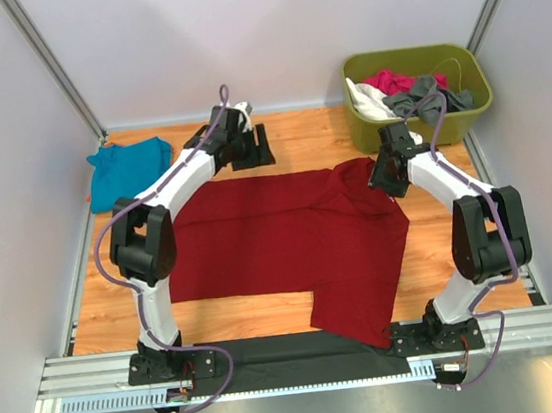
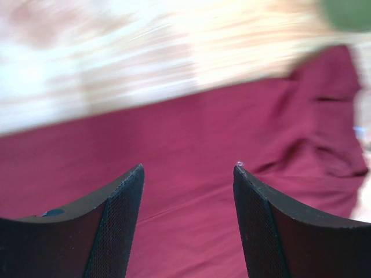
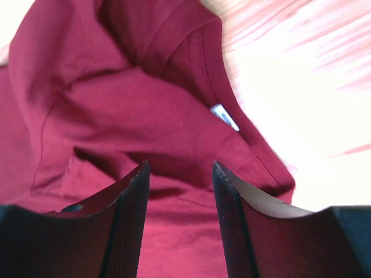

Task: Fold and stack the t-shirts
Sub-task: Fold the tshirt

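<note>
Dark red shirt [image 1: 280,241] lies spread on the wooden table [image 1: 433,258], its soft knit mostly flat but rumpled at the far right corner by the stitched collar and small white label [image 3: 224,117]. The teal-blue shirt [image 1: 125,170] sits folded at far left. Left gripper [image 2: 188,168] and right gripper [image 3: 179,165] both hang over red cloth, black mesh-textured jaws parted and apparently gripping nothing, though the left view is blurred.
</note>
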